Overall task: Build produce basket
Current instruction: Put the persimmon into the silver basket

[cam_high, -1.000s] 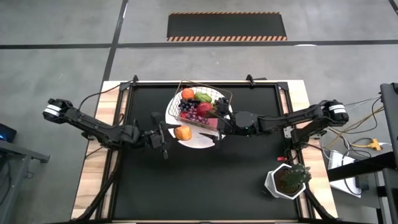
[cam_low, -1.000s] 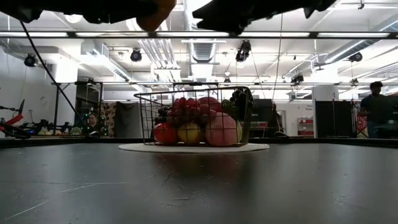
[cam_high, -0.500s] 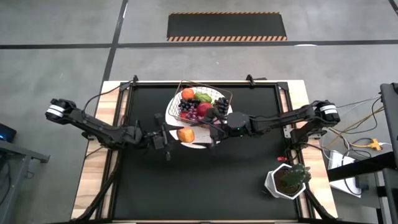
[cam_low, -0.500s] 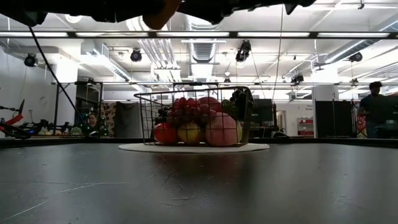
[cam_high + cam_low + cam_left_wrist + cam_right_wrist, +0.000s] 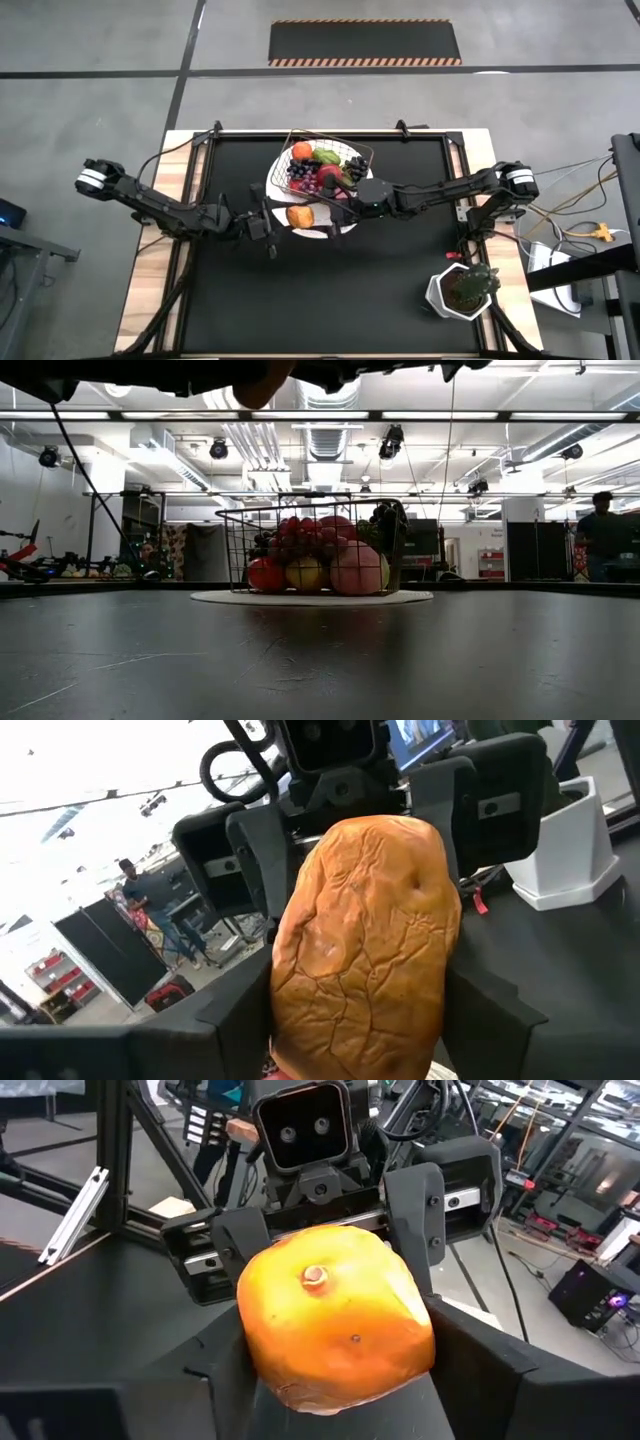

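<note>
Orange mango (image 5: 300, 215) | both grippers clamp it: left gripper (image 5: 283, 218), right gripper (image 5: 322, 212) | basket (image 5: 330, 170) part-hidden

Both grippers (image 5: 278, 218) (image 5: 330, 212) meet at orange fruit (image 5: 299, 215) beside basket (image 5: 329, 169)

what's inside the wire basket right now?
The basket on the white plate holds an orange, a green pepper, purple grapes, dark grapes and red fruit in the high view; the low view adds a yellow and a pink fruit. Anything under that pile is covered.
</note>
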`<state>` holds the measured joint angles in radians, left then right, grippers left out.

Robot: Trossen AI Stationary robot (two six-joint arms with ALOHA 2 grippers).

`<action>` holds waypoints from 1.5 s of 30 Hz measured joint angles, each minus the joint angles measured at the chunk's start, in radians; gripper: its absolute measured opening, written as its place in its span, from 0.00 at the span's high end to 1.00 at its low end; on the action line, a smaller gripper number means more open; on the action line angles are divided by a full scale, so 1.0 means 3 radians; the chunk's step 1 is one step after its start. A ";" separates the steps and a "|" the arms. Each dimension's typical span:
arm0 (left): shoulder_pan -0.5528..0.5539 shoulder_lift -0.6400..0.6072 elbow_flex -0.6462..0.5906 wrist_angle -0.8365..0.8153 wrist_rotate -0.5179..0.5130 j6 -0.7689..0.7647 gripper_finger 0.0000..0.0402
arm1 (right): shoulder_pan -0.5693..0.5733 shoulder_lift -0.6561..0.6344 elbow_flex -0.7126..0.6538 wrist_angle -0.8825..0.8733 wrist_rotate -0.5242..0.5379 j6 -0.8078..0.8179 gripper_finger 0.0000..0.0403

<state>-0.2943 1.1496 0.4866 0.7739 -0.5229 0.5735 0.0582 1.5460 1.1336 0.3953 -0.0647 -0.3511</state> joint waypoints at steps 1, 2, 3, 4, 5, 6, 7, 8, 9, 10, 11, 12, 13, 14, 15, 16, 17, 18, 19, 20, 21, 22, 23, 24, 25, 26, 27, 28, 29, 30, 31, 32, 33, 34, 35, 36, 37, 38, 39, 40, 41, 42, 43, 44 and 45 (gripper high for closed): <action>0.0000 -0.0001 0.0000 0.0001 -0.0023 -0.0031 0.44 | -0.0001 -0.0003 -0.0006 0.0010 -0.0001 0.0006 0.44; 0.0000 -0.0004 0.0000 -0.0002 -0.0036 -0.0049 0.42 | -0.0001 -0.0013 -0.0013 0.0013 0.0005 0.0024 0.45; 0.0000 -0.0005 0.0000 -0.0001 -0.0043 -0.0059 0.40 | -0.0001 -0.0022 -0.0022 0.0017 0.0018 0.0048 0.46; 0.0000 -0.0005 -0.0001 0.0007 -0.0054 -0.0062 0.37 | -0.0001 -0.0028 -0.0024 0.0016 0.0021 0.0060 0.46; 0.0000 -0.0007 -0.0001 0.0011 -0.0071 -0.0065 0.35 | -0.0001 -0.0035 -0.0024 0.0006 0.0024 0.0068 0.46; 0.0000 -0.0010 -0.0001 0.0012 -0.0100 -0.0065 0.32 | -0.0001 -0.0043 -0.0025 -0.0009 0.0034 0.0084 0.46; 0.0000 -0.0010 -0.0001 0.0010 -0.0113 -0.0061 0.30 | -0.0001 -0.0051 -0.0026 -0.0038 0.0040 0.0114 0.46; 0.0000 -0.0010 -0.0001 -0.0004 -0.0121 -0.0060 0.28 | -0.0001 -0.0060 -0.0024 -0.0088 0.0058 0.0156 0.46; 0.0001 -0.0010 -0.0003 -0.0021 -0.0143 -0.0058 0.26 | 0.0000 -0.0071 -0.0018 -0.0156 0.0103 0.0199 0.46; 0.0000 -0.0014 -0.0004 -0.0026 -0.0202 -0.0056 0.25 | 0.0000 -0.0082 0.0000 -0.0243 0.0181 0.0256 0.46; 0.0000 -0.0020 -0.0004 -0.0031 -0.0272 -0.0055 0.24 | -0.0004 -0.0088 0.0024 -0.0338 0.0278 0.0319 0.46; 0.0000 -0.0028 -0.0004 -0.0035 -0.0346 -0.0054 0.23 | -0.0011 -0.0100 0.0050 -0.0437 0.0376 0.0372 0.46; 0.0000 -0.0039 -0.0005 -0.0040 -0.0417 -0.0053 0.23 | -0.0023 -0.0119 0.0075 -0.0562 0.0460 0.0447 0.46; 0.0000 -0.0048 -0.0007 -0.0047 -0.0491 -0.0054 0.23 | -0.0039 -0.0125 0.0100 -0.0688 0.0539 0.0525 0.45; 0.0000 -0.0055 -0.0007 -0.0047 -0.0555 -0.0055 0.23 | -0.0062 -0.0127 0.0120 -0.0814 0.0597 0.0605 0.45; 0.0000 -0.0070 -0.0006 -0.0056 -0.0610 -0.0055 0.23 | -0.0086 -0.0127 0.0140 -0.0941 0.0654 0.0702 0.45; 0.0000 -0.0075 -0.0006 -0.0060 -0.0679 -0.0056 0.23 | -0.0112 -0.0127 0.0159 -0.1080 0.0710 0.0814 0.45; 0.0000 -0.0075 -0.0007 -0.0065 -0.0732 -0.0056 0.23 | -0.0145 -0.0124 0.0179 -0.1225 0.0746 0.0924 0.45; 0.0000 -0.0074 -0.0007 -0.0083 -0.0777 -0.0055 0.23 | -0.0184 -0.0123 0.0204 -0.1369 0.0761 0.1056 0.45; 0.0000 -0.0072 -0.0008 -0.0087 -0.0823 -0.0055 0.23 | -0.0229 -0.0123 0.0232 -0.1495 0.0776 0.1181 0.45; 0.0000 -0.0072 -0.0008 -0.0085 -0.0849 -0.0055 0.23 | -0.0275 -0.0127 0.0254 -0.1605 0.0817 0.1320 0.45; 0.0000 -0.0072 -0.0007 -0.0078 -0.0872 -0.0055 0.23 | -0.0330 -0.0130 0.0262 -0.1723 0.0878 0.1472 0.45; 0.0000 -0.0072 -0.0006 -0.0080 -0.0885 -0.0055 0.23 | -0.0385 -0.0130 0.0269 -0.1866 0.0964 0.1634 0.45; 0.0000 -0.0072 -0.0006 -0.0085 -0.0895 -0.0055 0.23 | -0.0445 -0.0130 0.0275 -0.2003 0.1044 0.1819 0.45; 0.0000 -0.0072 -0.0006 -0.0087 -0.0900 -0.0055 0.23 | -0.0504 -0.0129 0.0279 -0.2141 0.1102 0.1982 0.45; 0.0000 -0.0072 -0.0006 -0.0084 -0.0903 -0.0053 0.23 | -0.0564 -0.0129 0.0279 -0.2282 0.1129 0.2115 0.45; 0.0000 -0.0072 -0.0006 -0.0082 -0.0904 -0.0055 0.23 | -0.0619 -0.0129 0.0281 -0.2399 0.1143 0.2227 0.45; 0.0000 -0.0072 -0.0006 -0.0085 -0.0903 -0.0053 0.23 | -0.0669 -0.0129 0.0286 -0.2505 0.1133 0.2340 0.45; 0.0000 -0.0072 -0.0006 -0.0087 -0.0903 -0.0053 0.23 | -0.0706 -0.0130 0.0290 -0.2617 0.1128 0.2430 0.44; 0.0000 -0.0072 -0.0006 -0.0087 -0.0903 -0.0053 0.23 | -0.0740 -0.0130 0.0291 -0.2732 0.1120 0.2497 0.44; 0.0000 -0.0073 -0.0006 -0.0086 -0.0903 -0.0053 0.23 | -0.0763 -0.0130 0.0289 -0.2829 0.1093 0.2528 0.44; 0.0000 -0.0074 -0.0006 -0.0087 -0.0903 -0.0052 0.23 | -0.0774 -0.0128 0.0288 -0.2888 0.1082 0.2559 0.44; 0.0000 -0.0074 -0.0006 -0.0087 -0.0903 -0.0053 0.23 | -0.0781 -0.0126 0.0288 -0.2924 0.1083 0.2582 0.44; -0.0001 -0.0074 -0.0006 -0.0088 -0.0903 -0.0052 0.23 | -0.0782 -0.0126 0.0288 -0.2957 0.1082 0.2595 0.44; -0.0001 -0.0074 -0.0006 -0.0088 -0.0903 -0.0052 0.23 | -0.0782 -0.0130 0.0288 -0.2976 0.1083 0.2598 0.44; 0.0000 -0.0074 -0.0006 -0.0088 -0.0903 -0.0053 0.23 | -0.0783 -0.0135 0.0288 -0.2985 0.1078 0.2610 0.44; 0.0000 -0.0074 -0.0006 -0.0090 -0.0903 -0.0052 0.23 | -0.0783 -0.0135 0.0288 -0.3003 0.1064 0.2621 0.44; 0.0000 -0.0074 -0.0006 -0.0093 -0.0904 -0.0052 0.23 | -0.0783 -0.0135 0.0288 -0.3041 0.1058 0.2624 0.44; 0.0000 -0.0074 -0.0006 -0.0094 -0.0904 -0.0052 0.23 | -0.0783 -0.0135 0.0288 -0.3084 0.1057 0.2625 0.44; 0.0000 -0.0074 -0.0006 -0.0096 -0.0905 -0.0051 0.23 | -0.0783 -0.0135 0.0288 -0.3108 0.1058 0.2625 0.43; 0.0000 -0.0074 -0.0006 -0.0096 -0.0905 -0.0051 0.23 | -0.0783 -0.0135 0.0288 -0.3129 0.1059 0.2625 0.42; 0.0000 -0.0074 -0.0006 -0.0095 -0.0905 -0.0047 0.23 | -0.0783 -0.0135 0.0288 -0.3150 0.1060 0.2623 0.40; 0.0000 -0.0074 -0.0006 -0.0095 -0.0905 -0.0041 0.23 | -0.0783 -0.0135 0.0288 -0.3157 0.1062 0.2622 0.38; 0.0000 -0.0074 -0.0006 -0.0095 -0.0906 -0.0036 0.23 | -0.0783 -0.0135 0.0288 -0.3157 0.1063 0.2622 0.35; -0.0001 -0.0074 -0.0006 -0.0094 -0.0906 -0.0036 0.23 | -0.0783 -0.0136 0.0288 -0.3156 0.1063 0.2621 0.33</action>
<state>-0.2945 1.1275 0.4847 0.7456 -0.7948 0.5629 -0.1768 1.5051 1.2201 -0.5515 0.2540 0.4350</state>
